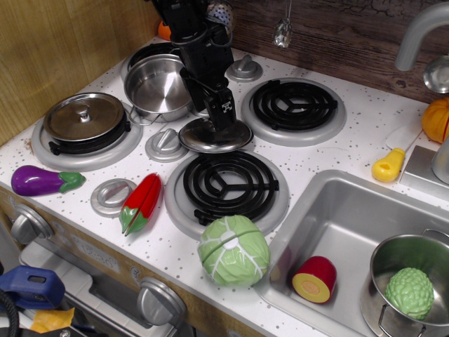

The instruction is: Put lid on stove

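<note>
The small shiny steel lid (208, 142) lies flat on the white speckled stove (351, 144), between the front burner (226, 185) and the steel pot (160, 86). My gripper (222, 121) reaches down from the back and sits right on the lid's centre, covering its knob. The black fingers (226, 112) hide whether the jaws have closed on the knob. The lid still rests on the surface.
A darker flat lid (84, 116) covers the left burner. The back right burner (293, 104) is bare. An eggplant (41, 180), red pepper (142, 202) and cabbage (233, 250) lie along the front. The sink (344, 210) at right holds a pot (407, 281).
</note>
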Action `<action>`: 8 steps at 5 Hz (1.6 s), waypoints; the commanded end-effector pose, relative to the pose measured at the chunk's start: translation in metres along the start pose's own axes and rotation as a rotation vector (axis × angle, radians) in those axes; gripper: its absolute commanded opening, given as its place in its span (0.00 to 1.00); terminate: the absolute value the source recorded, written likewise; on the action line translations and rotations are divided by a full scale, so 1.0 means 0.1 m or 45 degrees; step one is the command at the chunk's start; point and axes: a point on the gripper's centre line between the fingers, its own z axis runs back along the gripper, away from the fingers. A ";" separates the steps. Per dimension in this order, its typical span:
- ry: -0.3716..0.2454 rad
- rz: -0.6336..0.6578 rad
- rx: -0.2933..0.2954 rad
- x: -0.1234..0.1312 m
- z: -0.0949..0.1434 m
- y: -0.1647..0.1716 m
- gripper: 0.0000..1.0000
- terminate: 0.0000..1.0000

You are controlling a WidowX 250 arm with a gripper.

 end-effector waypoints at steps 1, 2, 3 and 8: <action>-0.062 -0.010 0.029 0.05 0.09 0.14 1.00 0.00; -0.062 -0.012 0.024 0.06 0.09 0.16 1.00 0.00; -0.061 0.001 0.020 0.06 0.07 0.16 0.00 0.00; -0.072 0.079 0.054 0.32 0.49 0.09 0.00 0.00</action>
